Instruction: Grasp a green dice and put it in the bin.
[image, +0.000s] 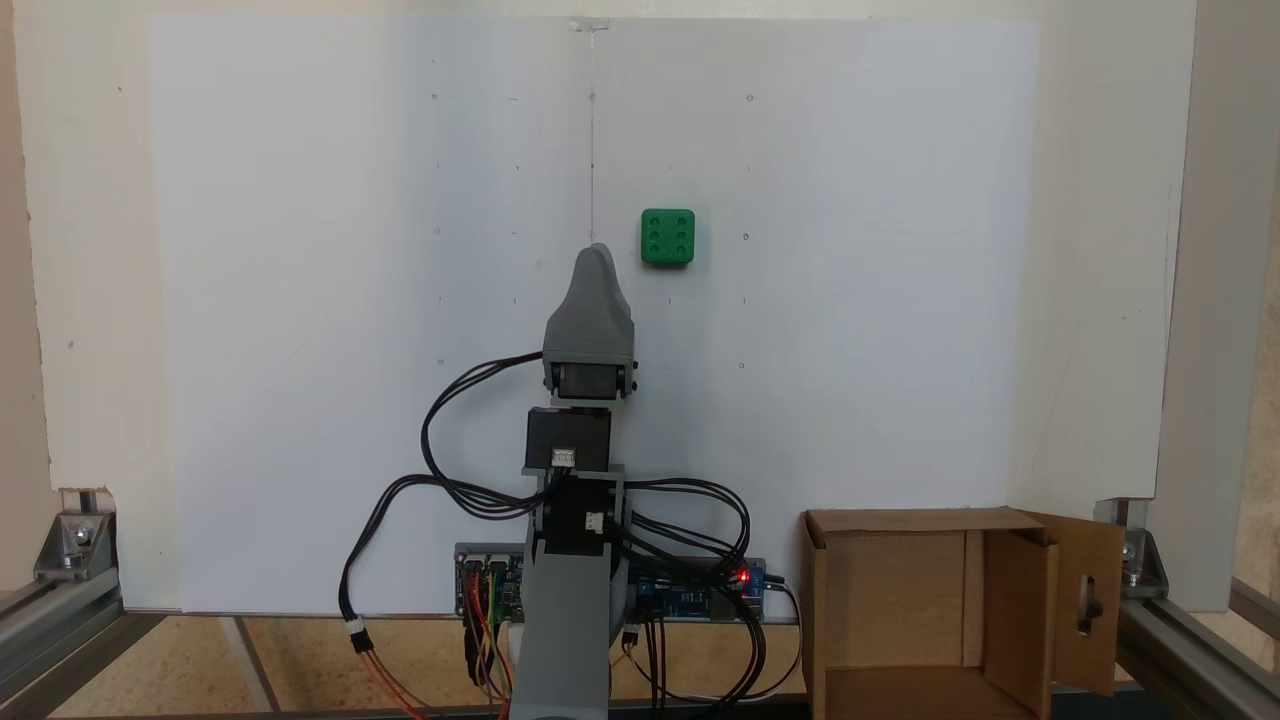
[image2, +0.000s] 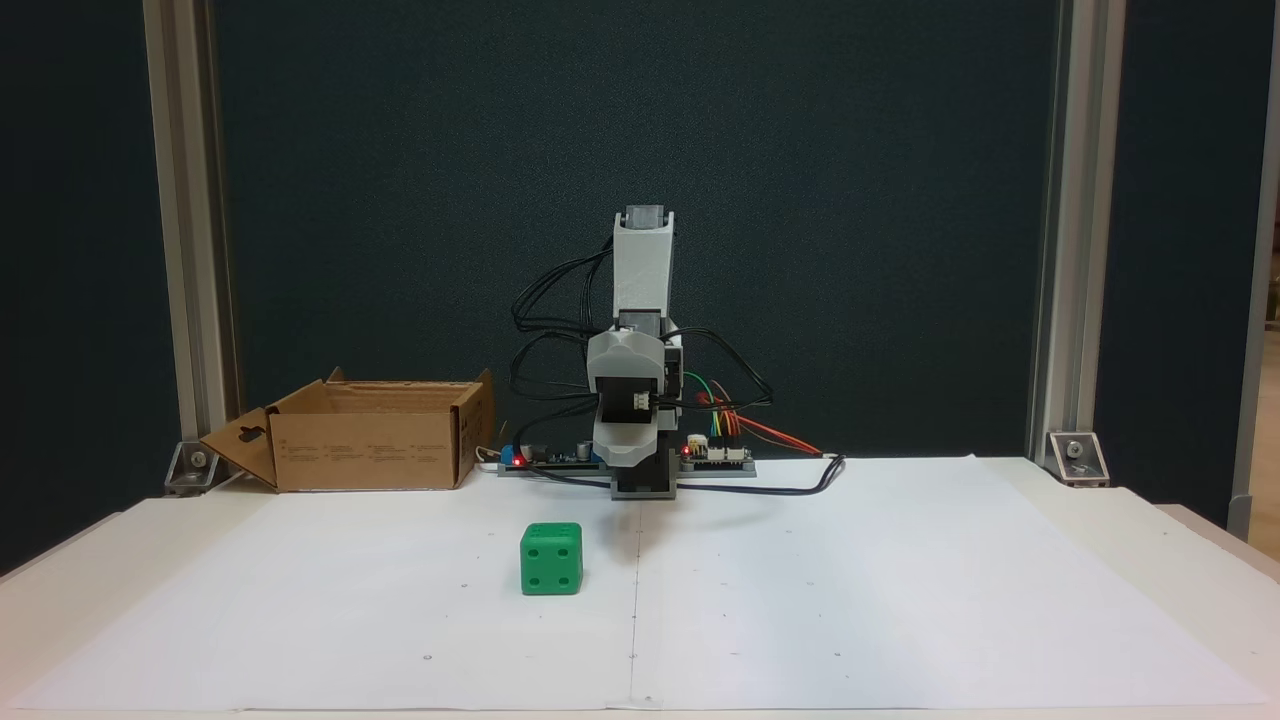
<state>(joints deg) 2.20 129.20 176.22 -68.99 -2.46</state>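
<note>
My fingers (image: 597, 252) hang over the white table (image: 300, 300), their gap hidden from me, the green dice (image: 668, 238) just beside, the bin (image: 925, 610) well apart.

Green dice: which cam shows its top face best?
The fixed view looking down: the green dice shows its whole top face, six pips, clear of the end effector. The fixed view from the table's front shows the dice side-on: a four-pip face, with the top foreshortened.
</note>
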